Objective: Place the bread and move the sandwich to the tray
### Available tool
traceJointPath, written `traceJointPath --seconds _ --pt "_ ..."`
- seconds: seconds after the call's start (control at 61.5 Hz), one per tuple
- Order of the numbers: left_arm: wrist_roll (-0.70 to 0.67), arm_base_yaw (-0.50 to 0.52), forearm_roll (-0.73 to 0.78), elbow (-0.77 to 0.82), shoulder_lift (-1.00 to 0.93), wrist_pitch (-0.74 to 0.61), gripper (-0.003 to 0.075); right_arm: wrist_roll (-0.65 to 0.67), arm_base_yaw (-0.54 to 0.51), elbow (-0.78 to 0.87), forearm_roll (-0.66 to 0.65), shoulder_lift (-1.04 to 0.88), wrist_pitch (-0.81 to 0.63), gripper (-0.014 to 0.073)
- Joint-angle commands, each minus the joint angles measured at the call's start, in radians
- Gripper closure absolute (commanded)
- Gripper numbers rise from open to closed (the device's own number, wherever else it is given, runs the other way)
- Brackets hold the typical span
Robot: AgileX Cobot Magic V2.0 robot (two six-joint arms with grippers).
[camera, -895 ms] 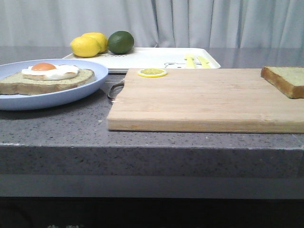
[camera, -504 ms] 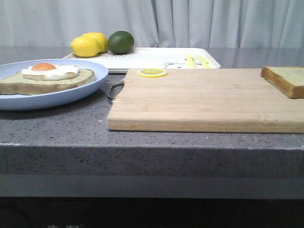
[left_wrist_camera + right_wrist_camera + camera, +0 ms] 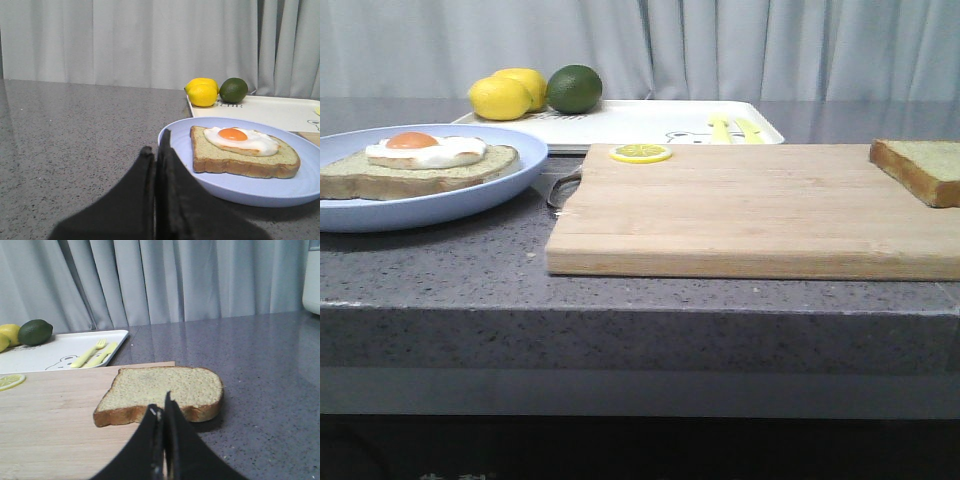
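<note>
Low frontal view; two wrist close-ups

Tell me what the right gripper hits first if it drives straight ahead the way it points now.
Most likely the bread: the right gripper, fingers shut, points at its near crust, where the slice overhangs the cutting board. Height is unclear; it may skim over.

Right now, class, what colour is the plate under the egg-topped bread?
Pale blue. The plate shows best in the left wrist view, under the bread slice with the fried egg.
</note>
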Motion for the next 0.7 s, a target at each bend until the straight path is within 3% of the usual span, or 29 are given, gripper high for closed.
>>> traceJointPath --seconds 0.0,0.309,0.537,0.683 --pt "-0.007 -0.008 -0.010 0.000 -0.020 -0.083 0.0741 -0.002 -0.001 -0.006 -0.012 -0.019 -0.090 0.0662" --pt "-0.007 -0.008 -0.010 -0.213 -0.010 -0.032 0.0741 -0.003 -0.001 -0.214 -0.031 -0.017 0.031 0.0662" --pt "-0.007 -0.008 -0.010 -0.495 0.111 0.116 0.0741 -0.003 -0.001 -0.476 -0.057 0.067 0.258 0.0662" --pt "-0.007 -0.008 -0.010 -0.685 0.239 0.283 0.0741 -0.003 -0.001 -0.635 -0.057 0.187 0.398 0.0662"
